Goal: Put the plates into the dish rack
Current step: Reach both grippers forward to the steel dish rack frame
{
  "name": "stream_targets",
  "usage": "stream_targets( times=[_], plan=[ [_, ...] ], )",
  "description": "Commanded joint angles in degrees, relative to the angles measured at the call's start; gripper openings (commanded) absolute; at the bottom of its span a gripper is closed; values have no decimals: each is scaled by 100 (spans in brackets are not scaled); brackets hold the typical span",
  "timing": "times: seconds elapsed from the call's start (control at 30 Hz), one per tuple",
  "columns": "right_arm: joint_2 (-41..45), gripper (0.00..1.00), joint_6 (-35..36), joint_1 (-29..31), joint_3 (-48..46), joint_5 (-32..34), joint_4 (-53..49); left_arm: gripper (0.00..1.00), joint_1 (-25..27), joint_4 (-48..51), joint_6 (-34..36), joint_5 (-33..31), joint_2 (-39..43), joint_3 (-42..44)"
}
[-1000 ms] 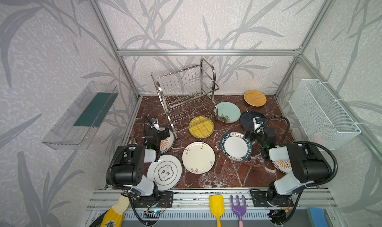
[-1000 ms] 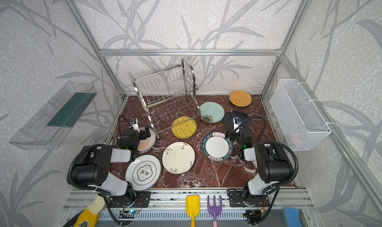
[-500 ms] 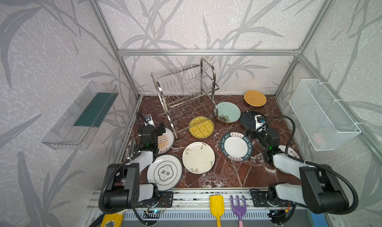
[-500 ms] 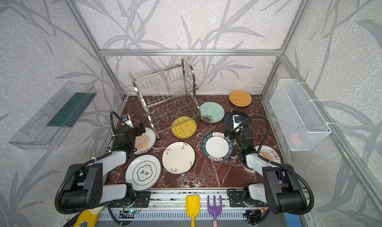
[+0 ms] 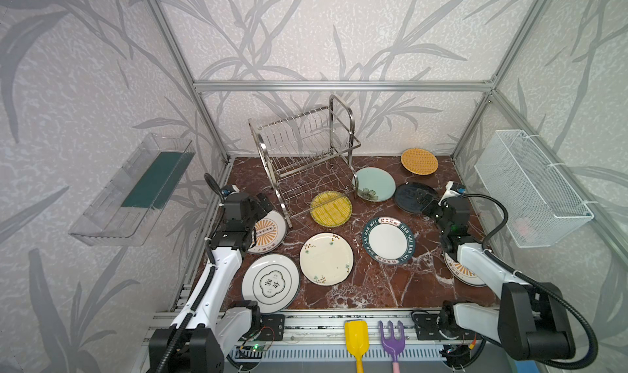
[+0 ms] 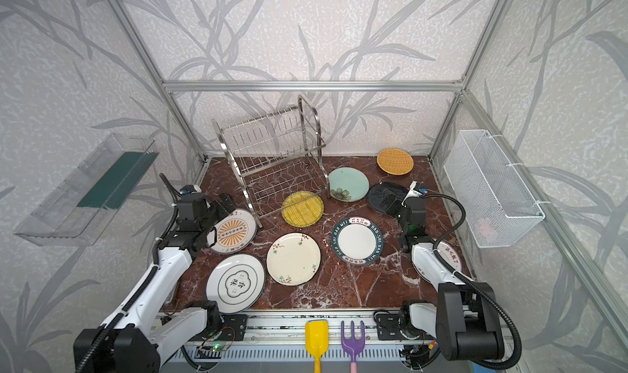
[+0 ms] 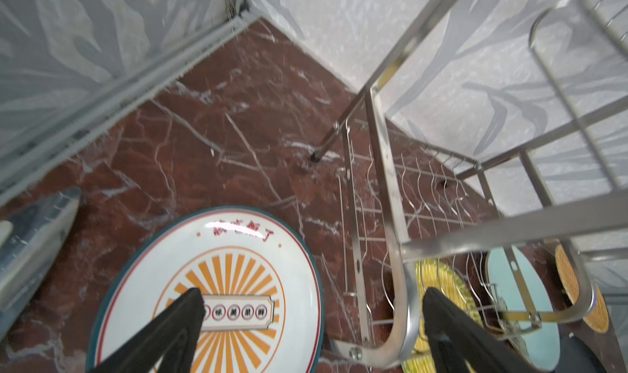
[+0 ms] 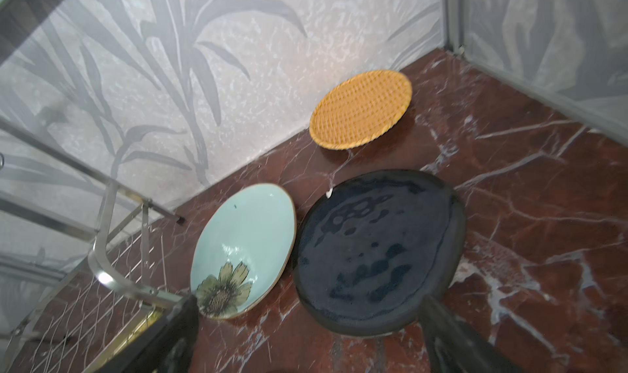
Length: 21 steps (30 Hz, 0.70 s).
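Dish rack (image 5: pixel 306 157) upright at far left-centre of marble table (image 5: pixel 373 286). All nine plates flat on the marble, none slotted.

- Far right: orange woven plate (image 5: pixel 419 161).
- Nearer, side by side: pale teal plate (image 5: pixel 375 184), black plate (image 5: pixel 411 196).
- Just beside rack's near right corner: yellow striped plate (image 5: pixel 331 207).
- Middle row: cream floral plate (image 5: pixel 326 258), teal-rimmed white plate (image 5: pixel 388 240).
- Near left: Chinese-character plate (image 5: pixel 271 283).
- Left edge: sunburst plate (image 5: pixel 268 232).
- Right edge: second sunburst plate (image 5: pixel 462 272), partly hidden under right arm.

Left gripper (image 7: pixel 312 298) spread wide, nothing held, over left sunburst plate beside rack's near left leg. Right gripper (image 8: pixel 311 303) likewise spread wide and empty, over near edge of black plate.
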State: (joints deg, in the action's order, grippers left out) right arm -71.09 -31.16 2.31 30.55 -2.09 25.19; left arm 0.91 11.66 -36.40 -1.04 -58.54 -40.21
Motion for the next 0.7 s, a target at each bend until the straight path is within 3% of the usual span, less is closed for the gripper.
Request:
stream_targets(
  times=[0.0, 0.1, 0.23, 0.37, 0.67],
  plan=[
    [-221, 99, 317, 507, 504, -611, -350, 99, 415, 574, -229, 177, -108, 76],
    [-411, 99, 1107, 1088, 856, -674, -599, 92, 793, 456, -152, -83, -473, -43],
    [-1010, 95, 1732, 1513, 1465, -1149, -696, 67, 992, 372, -356, -217, -905, -214],
    [-1983, 88, 2194, 1713, 2480, -1633, -1124, 59, 1162, 302, -394, -541, -1260, -455],
    [-3672, 74, 2351, 1889, 4366, -2242, -1746, 57, 1280, 198, -517, -1024, -1572, -716]
  ],
)
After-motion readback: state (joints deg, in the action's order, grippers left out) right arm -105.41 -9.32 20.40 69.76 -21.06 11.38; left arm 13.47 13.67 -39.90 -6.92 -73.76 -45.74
